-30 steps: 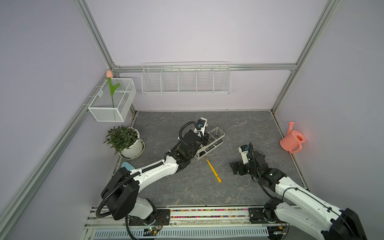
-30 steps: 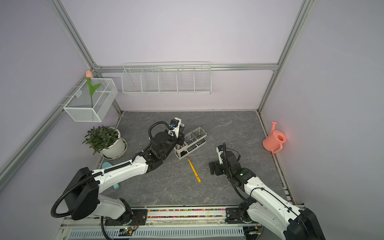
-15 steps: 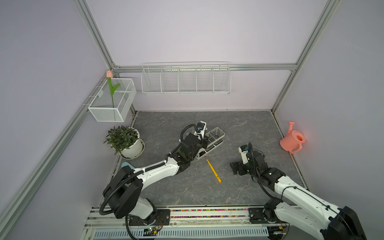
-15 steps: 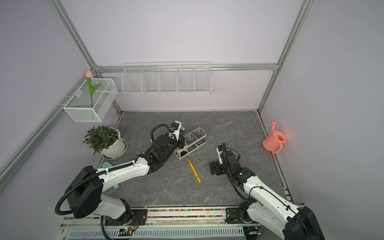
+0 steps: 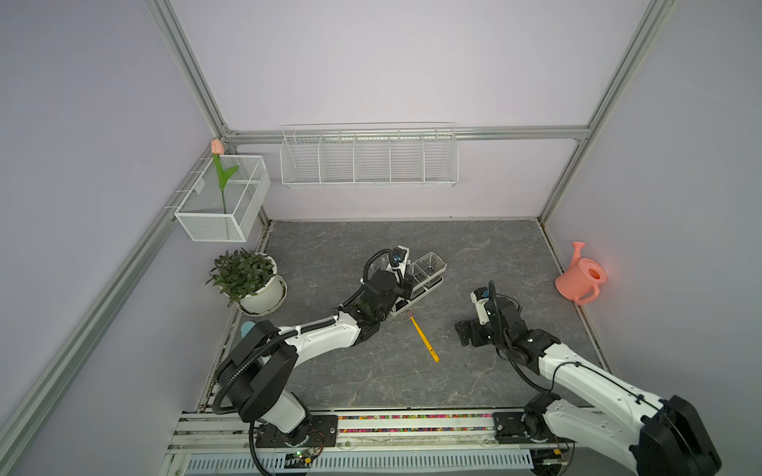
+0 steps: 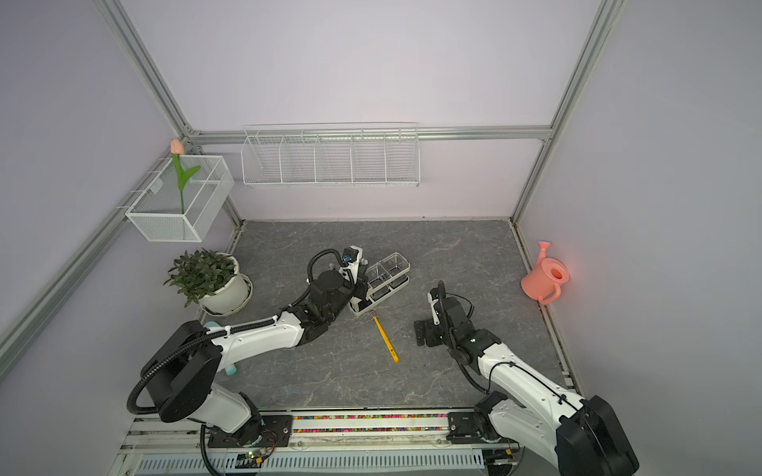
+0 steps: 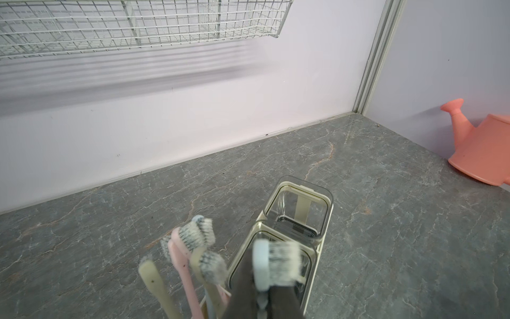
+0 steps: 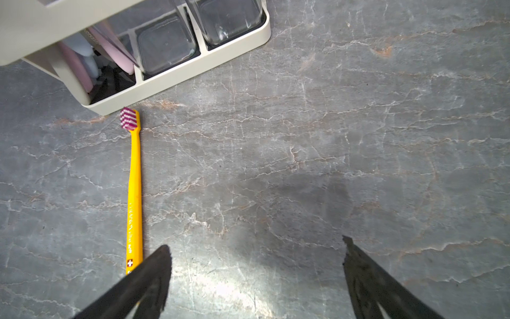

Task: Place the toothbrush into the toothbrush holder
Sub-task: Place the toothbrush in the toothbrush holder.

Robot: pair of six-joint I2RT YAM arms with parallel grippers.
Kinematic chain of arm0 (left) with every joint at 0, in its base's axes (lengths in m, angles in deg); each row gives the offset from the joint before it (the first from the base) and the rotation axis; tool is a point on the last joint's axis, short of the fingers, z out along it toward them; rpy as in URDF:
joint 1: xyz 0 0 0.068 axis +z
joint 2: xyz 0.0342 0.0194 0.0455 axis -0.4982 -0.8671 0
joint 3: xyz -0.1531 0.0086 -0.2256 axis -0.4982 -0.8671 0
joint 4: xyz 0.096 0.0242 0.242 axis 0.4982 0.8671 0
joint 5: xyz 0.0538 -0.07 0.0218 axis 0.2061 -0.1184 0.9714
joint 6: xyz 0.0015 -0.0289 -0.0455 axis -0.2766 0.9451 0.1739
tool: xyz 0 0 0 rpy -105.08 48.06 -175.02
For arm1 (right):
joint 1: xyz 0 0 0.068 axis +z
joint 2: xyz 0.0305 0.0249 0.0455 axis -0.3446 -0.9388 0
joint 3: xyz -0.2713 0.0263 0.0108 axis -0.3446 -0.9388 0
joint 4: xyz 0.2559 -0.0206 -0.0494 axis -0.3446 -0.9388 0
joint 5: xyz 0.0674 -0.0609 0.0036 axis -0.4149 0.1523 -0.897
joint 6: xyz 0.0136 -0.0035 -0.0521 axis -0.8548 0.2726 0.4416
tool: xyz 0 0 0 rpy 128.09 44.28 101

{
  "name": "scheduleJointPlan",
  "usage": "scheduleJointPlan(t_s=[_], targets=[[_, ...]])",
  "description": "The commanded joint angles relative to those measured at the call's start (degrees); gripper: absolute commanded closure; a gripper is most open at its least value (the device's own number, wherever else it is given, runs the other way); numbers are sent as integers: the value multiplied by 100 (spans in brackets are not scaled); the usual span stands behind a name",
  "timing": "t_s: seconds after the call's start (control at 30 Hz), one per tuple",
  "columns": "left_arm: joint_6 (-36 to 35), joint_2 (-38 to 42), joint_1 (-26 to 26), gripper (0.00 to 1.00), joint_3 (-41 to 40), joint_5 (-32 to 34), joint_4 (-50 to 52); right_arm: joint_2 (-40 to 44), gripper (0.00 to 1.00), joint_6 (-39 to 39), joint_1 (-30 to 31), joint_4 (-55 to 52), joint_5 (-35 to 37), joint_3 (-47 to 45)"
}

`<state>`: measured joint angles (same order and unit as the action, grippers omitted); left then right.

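Desk (image 5: pixel 474 255): grey and veined; everything of the task is carried near its middle.
Toothbrush holder (image 8: pixel 198 64): stood upright on the desk. Two clear cups are seen empty, and the end compartment nearest the left arm is crowded with pink and cream brushes (image 7: pixel 190 248), heads up.
Left hand (image 5: pixel 406 286): clamped on a pale blue toothbrush (image 7: pixel 271 263), which is held head-up at the holder. From the right wrist view a pale blue handle is seen reaching down into the crowded end compartment.
Right hand (image 8: pixel 255 244): jaws spread wide with nothing between them, hung low over the desk near the handle end of the yellow toothbrush (image 8: pixel 135 193).
Yellow toothbrush: laid flat on the desk, bristles just beside the holder's near corner; contact cannot be told.
Step in hand: insertion of the pale blue brush is judged nearly done, with release not yet made.
Next move: the left hand's grip would be let go and the hand lifted straight up, so that the neighbouring brushes are not dragged. The yellow brush could then be pinched at mid-handle by the right hand.
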<state>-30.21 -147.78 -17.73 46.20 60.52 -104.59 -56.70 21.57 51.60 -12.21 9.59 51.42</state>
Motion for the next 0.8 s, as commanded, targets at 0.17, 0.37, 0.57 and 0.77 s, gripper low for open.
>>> scheduleJointPlan(t_s=[0.17,0.37,0.57,0.77], targets=[[265,-173,137,100,-140,-211,-358,-186,1,3,-68,117,-288,317],[296,-299,151,100,-214,-264,-518,-299,1,-5,-88,143,-385,374],[330,-472,158,99,-237,-291,-661,-410,1,-36,-101,143,-395,390],[323,-625,190,98,-259,-389,-807,-421,1,-34,-123,82,-381,430]])
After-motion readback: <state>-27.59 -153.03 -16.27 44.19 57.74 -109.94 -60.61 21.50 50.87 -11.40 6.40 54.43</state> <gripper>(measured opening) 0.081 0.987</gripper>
